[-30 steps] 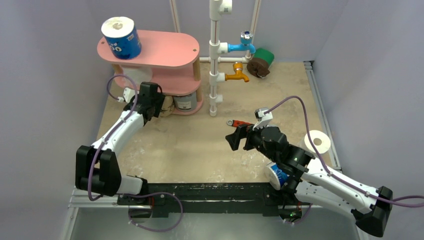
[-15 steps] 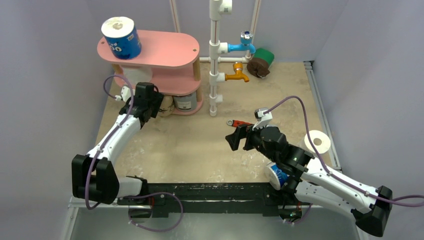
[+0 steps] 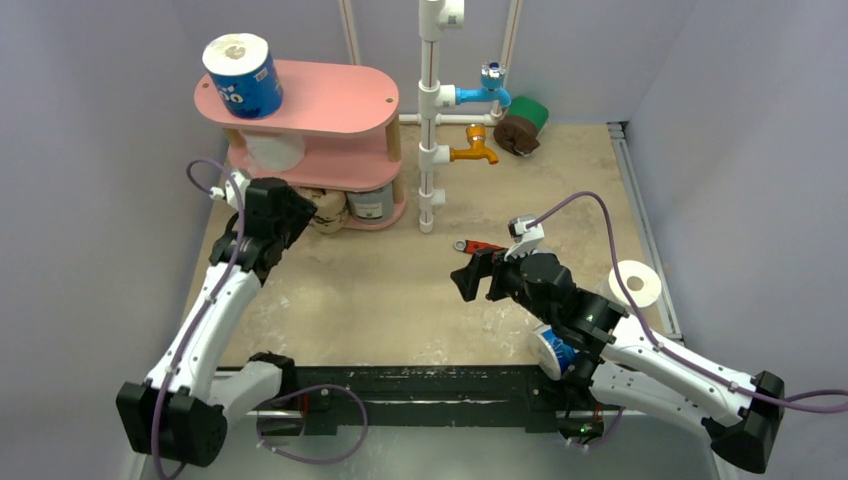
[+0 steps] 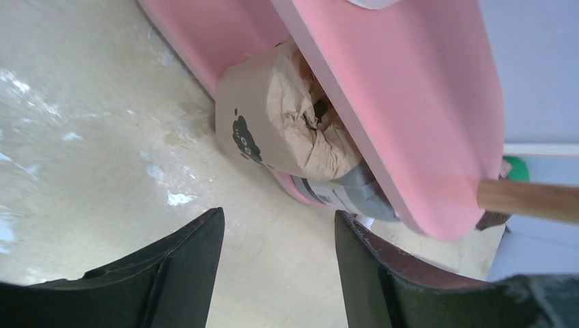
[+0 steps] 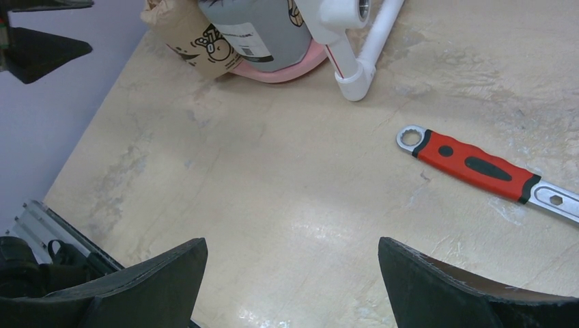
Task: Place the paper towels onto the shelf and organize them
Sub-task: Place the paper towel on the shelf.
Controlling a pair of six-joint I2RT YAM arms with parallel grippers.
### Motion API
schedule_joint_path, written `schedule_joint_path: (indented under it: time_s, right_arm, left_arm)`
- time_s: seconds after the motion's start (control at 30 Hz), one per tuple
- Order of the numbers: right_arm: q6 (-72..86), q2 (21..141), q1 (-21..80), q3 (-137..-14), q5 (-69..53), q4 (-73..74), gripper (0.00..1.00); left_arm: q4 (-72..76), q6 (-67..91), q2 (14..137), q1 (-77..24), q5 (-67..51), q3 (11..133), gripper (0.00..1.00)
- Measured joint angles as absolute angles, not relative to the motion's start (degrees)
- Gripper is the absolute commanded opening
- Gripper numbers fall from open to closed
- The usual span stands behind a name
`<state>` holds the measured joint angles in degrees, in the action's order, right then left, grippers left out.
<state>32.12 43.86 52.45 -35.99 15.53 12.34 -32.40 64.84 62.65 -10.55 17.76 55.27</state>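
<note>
The pink shelf [image 3: 330, 100] stands at the back left. A blue printed paper towel roll [image 3: 242, 75] sits on its top board and a white one [image 3: 272, 150] on the middle board. On the bottom board a brown-wrapped roll [image 4: 287, 137] stands beside a grey one [image 4: 348, 195]. My left gripper [image 4: 280, 225] is open and empty, a little back from the brown roll [image 3: 325, 208]. My right gripper [image 3: 478, 280] hangs open and empty over the middle of the table. A white roll [image 3: 635, 285] and a blue roll [image 3: 553, 350] lie by the right arm. A green roll [image 3: 532, 113] and a brown roll [image 3: 515, 135] lie at the back.
A white pipe frame [image 3: 430, 110] with blue and orange taps stands just right of the shelf. A red-handled wrench [image 5: 471, 164] lies on the table ahead of the right gripper [image 5: 293, 249]. Grey walls close in the table on three sides.
My left arm has drawn back to the left, away from the shelf's bottom board and the brown roll, with its jaws a little wider. The right arm has not moved.
</note>
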Motion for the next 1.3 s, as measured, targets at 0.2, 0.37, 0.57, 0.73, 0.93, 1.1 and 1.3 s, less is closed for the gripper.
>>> schedule_joint_path:
  time_s: [0.2,0.37,0.57,0.73,0.93,1.1,1.3]
  right_arm:
    - [32.1,43.9,52.4,-36.0,15.5,12.1,0.99]
    - [32.1,43.9,52.4,-35.6,15.5,11.6,0.99]
    - [32.1,43.9,52.4,-35.6,15.5,11.7,0.99]
    - [32.1,43.7,52.4,-35.4,15.6,11.7,0.99]
    - [32.1,43.7,52.4,-35.4,15.9,11.7,0.99]
    - [32.1,43.7,52.4,-35.4,16.1,11.8,0.99]
    - [32.1,43.8,52.4,-35.4,17.0,11.7,0.99]
  left_arm:
    - [-29.3,52.6,49.5,-10.5,18.4,47.7,0.44]
    - [-25.7,50.4,49.9,-9.7,17.6,41.3,0.26]
    - [-19.4,54.7,58.5,-5.4,12.6,34.5,0.0]
    - [-12.5,58.4,64.6,-3.4,9.1,34.0,0.0]
    - [-5.4,61.0,70.0,-3.2,7.6,34.1,0.0]
    - [-2.1,62.3,73.6,-2.9,7.7,34.2,0.0]
    - [0.1,63.5,74.2,-2.9,9.6,34.2,0.0]
